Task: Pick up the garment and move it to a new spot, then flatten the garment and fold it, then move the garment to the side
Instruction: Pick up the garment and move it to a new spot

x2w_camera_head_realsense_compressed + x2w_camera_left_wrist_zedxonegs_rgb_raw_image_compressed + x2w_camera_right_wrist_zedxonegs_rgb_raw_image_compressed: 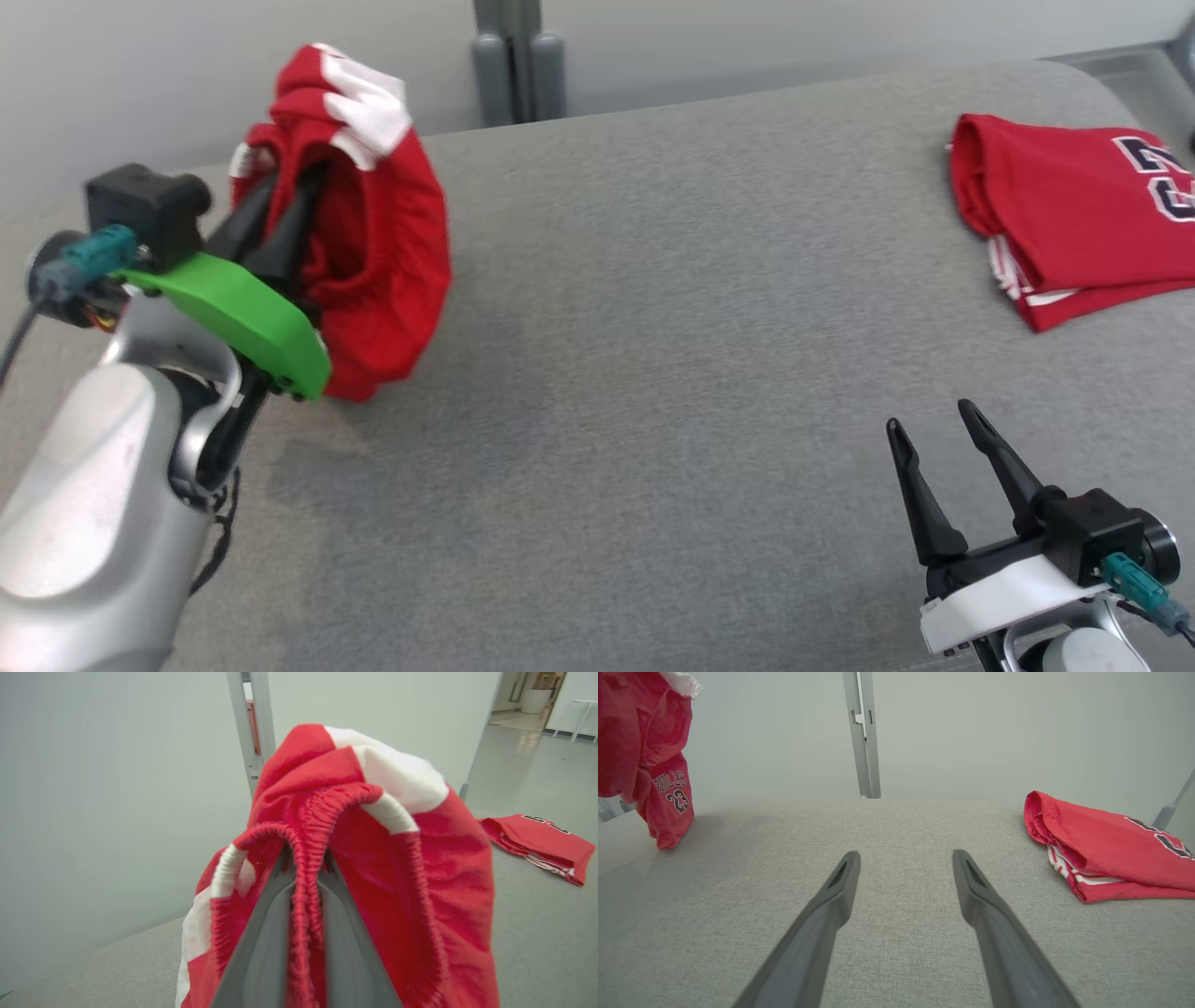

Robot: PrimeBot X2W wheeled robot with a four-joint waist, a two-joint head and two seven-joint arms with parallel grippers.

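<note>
The left tool (294, 187) is clenched on the garment (392, 224), a pair of red shorts with white panels, and holds it up at about 10 o'clock in the head view, over the far left part of the grey worktop (653, 327). In the left wrist view the two dark fingers of this tool (306, 858) pinch the gathered elastic waistband between them, and the garment (420, 868) bulges around and above the fingertips, red with a broad white patch at 1 o'clock. Seen from the right wrist, the garment (644, 742) hangs at 10 o'clock, a dark "BULLS 23" print on its lower leg. Its lowest tip reaches down to the worktop (896, 952), though I cannot tell whether it touches. The right tool (932, 417) sits at 4 o'clock in the head view, released, its fingers spread and pointing away from the robot. In its own wrist view the tool (906, 856) hovers over bare grey fabric with nothing between the fingers. A folded red cloth (1055, 205) with dark numerals and white-striped edges (537, 840) lies flat at 2 o'clock, well apart from the garment. It also shows from both wrists (1101, 854). A grey post (518, 65) stands behind the worktop at 12 o'clock.
</note>
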